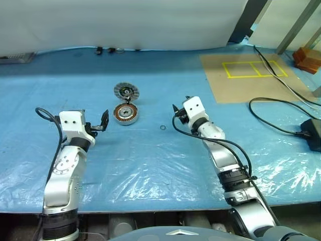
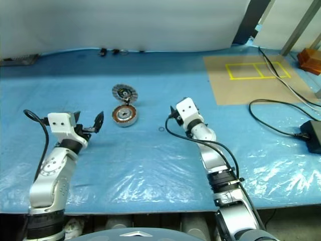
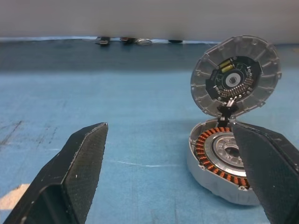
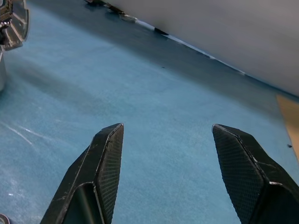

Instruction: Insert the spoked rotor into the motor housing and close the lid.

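The motor housing point(image 1: 125, 113) is sitting on the blue plastic-covered table point(image 1: 150, 165), with its lid point(image 1: 126, 91) standing tilted up behind it, hinged open at the far edge. From overhead these two are looking like small discs, one behind the other. The left wrist view is giving far more: the copper windings ring inside the housing point(image 3: 224, 161), and the raised lid point(image 3: 236, 74) is showing a dark circuit board on its inner face with ribs around the rim. I cannot make out the spoked rotor as a separate piece.

The left gripper point(image 1: 100, 122) is hovering just beside the housing, fingers point(image 3: 74, 172) spread wide and holding nothing. The right gripper point(image 1: 177, 113) is hanging well to the other side, its fingers point(image 4: 105, 163) also parted over bare table, gripping nothing. A tiny wire ring point(image 1: 162, 127) is lying near it. Black cables point(image 1: 281, 118) are trailing across the table's right end beside a brown mat point(image 1: 251, 75) marked with yellow tape.
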Tool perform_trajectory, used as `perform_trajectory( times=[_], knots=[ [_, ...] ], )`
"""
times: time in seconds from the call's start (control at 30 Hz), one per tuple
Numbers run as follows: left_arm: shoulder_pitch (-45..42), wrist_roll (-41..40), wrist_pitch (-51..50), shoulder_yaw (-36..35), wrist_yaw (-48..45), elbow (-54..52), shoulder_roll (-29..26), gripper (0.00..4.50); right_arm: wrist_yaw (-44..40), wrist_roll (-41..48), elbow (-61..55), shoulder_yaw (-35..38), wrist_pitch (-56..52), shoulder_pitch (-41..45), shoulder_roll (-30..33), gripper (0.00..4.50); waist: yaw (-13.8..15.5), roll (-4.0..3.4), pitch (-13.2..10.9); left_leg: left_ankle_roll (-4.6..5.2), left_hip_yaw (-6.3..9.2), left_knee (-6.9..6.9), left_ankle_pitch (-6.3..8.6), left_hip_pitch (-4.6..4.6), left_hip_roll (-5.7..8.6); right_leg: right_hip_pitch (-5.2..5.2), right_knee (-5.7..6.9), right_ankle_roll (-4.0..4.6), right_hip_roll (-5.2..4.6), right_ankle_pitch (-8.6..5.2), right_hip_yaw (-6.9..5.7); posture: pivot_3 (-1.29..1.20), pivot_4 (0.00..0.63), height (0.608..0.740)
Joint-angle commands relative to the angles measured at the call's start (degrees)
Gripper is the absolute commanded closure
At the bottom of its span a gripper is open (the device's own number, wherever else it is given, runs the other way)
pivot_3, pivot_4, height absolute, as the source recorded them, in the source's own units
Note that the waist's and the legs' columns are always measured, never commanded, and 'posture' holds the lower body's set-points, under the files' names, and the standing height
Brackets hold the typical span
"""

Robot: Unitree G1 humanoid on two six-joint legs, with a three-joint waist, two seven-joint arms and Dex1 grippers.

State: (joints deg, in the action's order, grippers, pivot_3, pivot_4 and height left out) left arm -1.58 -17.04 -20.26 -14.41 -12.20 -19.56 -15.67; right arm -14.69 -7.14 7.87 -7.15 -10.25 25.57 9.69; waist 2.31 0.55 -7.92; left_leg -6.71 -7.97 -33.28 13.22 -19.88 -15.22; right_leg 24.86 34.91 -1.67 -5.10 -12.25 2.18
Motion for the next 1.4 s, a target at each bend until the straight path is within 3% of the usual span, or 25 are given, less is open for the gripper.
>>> perform_trajectory(
  times=[0.03,0.17,0.4,0.7,1.07,1.2,1.4],
  knots=[
    [-2.34,-2.48,0.01,-2.53,-3.41,1.77,-3.18,0.04,-3.42,3.06,-0.99,1.18,-0.38,3.29,0.75,1.33,0.01,0.00,0.00,0.00,0.00,-0.01,0.00,0.01,0.00,0.00,0.03,0.00,0.00,0.00,0.00,0.00,0.150,0.740],
    [-6.14,-7.41,-1.70,-2.43,-12.14,3.20,-8.94,0.04,-14.19,7.40,-0.93,-0.52,-3.00,7.22,3.59,1.33,0.08,0.01,0.00,0.01,0.00,-0.06,-0.01,0.17,0.00,0.03,0.14,0.01,0.00,0.00,0.00,0.00,0.150,0.740],
    [-2.19,-13.47,-5.21,-2.41,-24.94,1.53,-16.98,0.04,-31.87,12.69,-2.93,-3.05,-5.07,8.25,11.46,1.33,0.09,0.02,0.01,0.21,0.00,0.01,-0.13,0.01,0.00,0.13,0.15,0.05,0.00,-0.01,-0.04,0.00,0.150,0.740],
    [5.12,-16.27,-4.87,-3.17,-35.16,-0.51,-24.04,0.04,-40.59,14.30,-0.29,-4.37,-3.69,10.66,13.41,1.33,0.08,0.01,0.00,0.15,0.00,0.01,-0.08,-0.01,-0.02,0.13,0.21,0.29,-0.01,-0.14,-0.04,0.00,0.150,0.740],
    [3.34,-15.40,-4.04,-2.41,-35.30,1.10,-23.99,0.04,-48.53,15.03,-0.50,-6.22,-4.57,12.97,14.95,1.33,0.01,0.03,0.01,0.33,-0.01,-0.06,-0.19,-0.02,-0.02,0.12,0.36,0.36,-0.03,-0.12,-0.04,0.00,0.150,0.740],
    [2.92,-15.52,-4.09,-2.19,-34.98,1.14,-23.57,0.04,-46.25,14.48,2.28,-6.46,-6.41,17.84,11.89,1.33,-0.17,0.02,0.01,0.33,-0.01,-0.06,-0.19,-0.01,-0.02,0.17,0.47,0.38,-0.02,-0.13,-0.03,0.00,0.150,0.740],
    [3.45,-15.24,-3.63,-2.65,-34.13,0.95,-22.90,0.01,-50.31,17.66,1.16,-7.18,-10.34,20.61,10.08,1.17,0.30,0.06,0.02,0.33,-0.01,-0.08,-0.19,0.08,-0.02,0.18,0.49,0.42,-0.04,-0.16,-0.06,0.00,0.150,0.740]
  ],
)
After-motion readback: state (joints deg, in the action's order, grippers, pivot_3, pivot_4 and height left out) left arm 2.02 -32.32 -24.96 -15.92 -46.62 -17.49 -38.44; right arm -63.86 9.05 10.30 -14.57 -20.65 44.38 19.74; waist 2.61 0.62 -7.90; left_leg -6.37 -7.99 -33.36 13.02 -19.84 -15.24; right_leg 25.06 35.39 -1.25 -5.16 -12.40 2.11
